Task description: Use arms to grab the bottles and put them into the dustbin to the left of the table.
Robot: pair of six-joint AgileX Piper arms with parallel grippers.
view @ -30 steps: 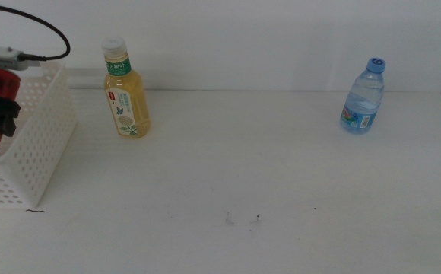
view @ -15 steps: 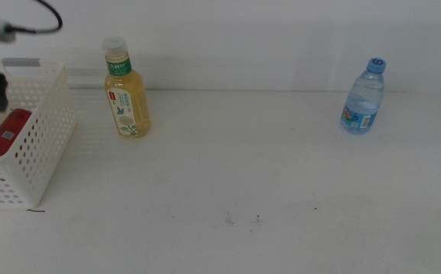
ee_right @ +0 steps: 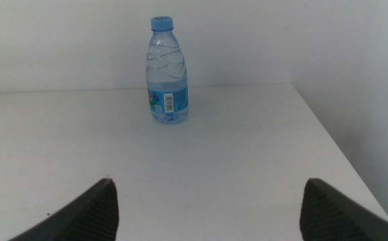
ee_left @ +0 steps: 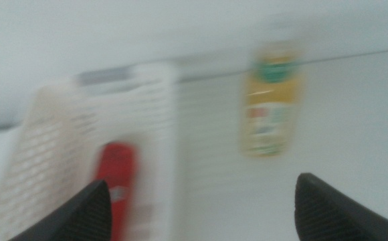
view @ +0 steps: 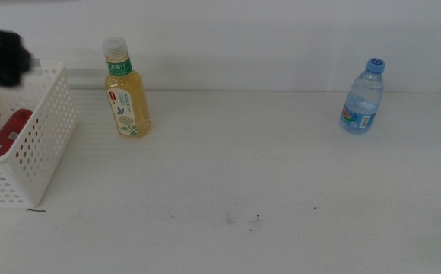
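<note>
Lying inside the dustbin (view: 42,133) at the table's (view: 228,167) left edge is the slim red can (view: 6,131), on its side against the basket floor, seen through the perforated wall. Left gripper (ee_left: 204,204) hangs above the bin, a dark blurred shape in the middle view near the bin's back rim (view: 7,57); its jaws are spread wide and empty, nothing between them. Left wrist view is motion-blurred, still shows the can (ee_left: 116,181) in the basket (ee_left: 60,147) and the yellow tea bottle (ee_left: 271,100) standing outside it. That tea bottle (view: 128,91) is upright on the table just right of the bin, white cap on, not touching the wall. Clear water bottle (view: 363,97) with blue cap stands upright far across at the back right of the table, well apart from the others. Right gripper (ee_right: 207,204) waits low, facing the water bottle (ee_right: 166,72), jaws parted wide, holding nothing, out of the middle view
</note>
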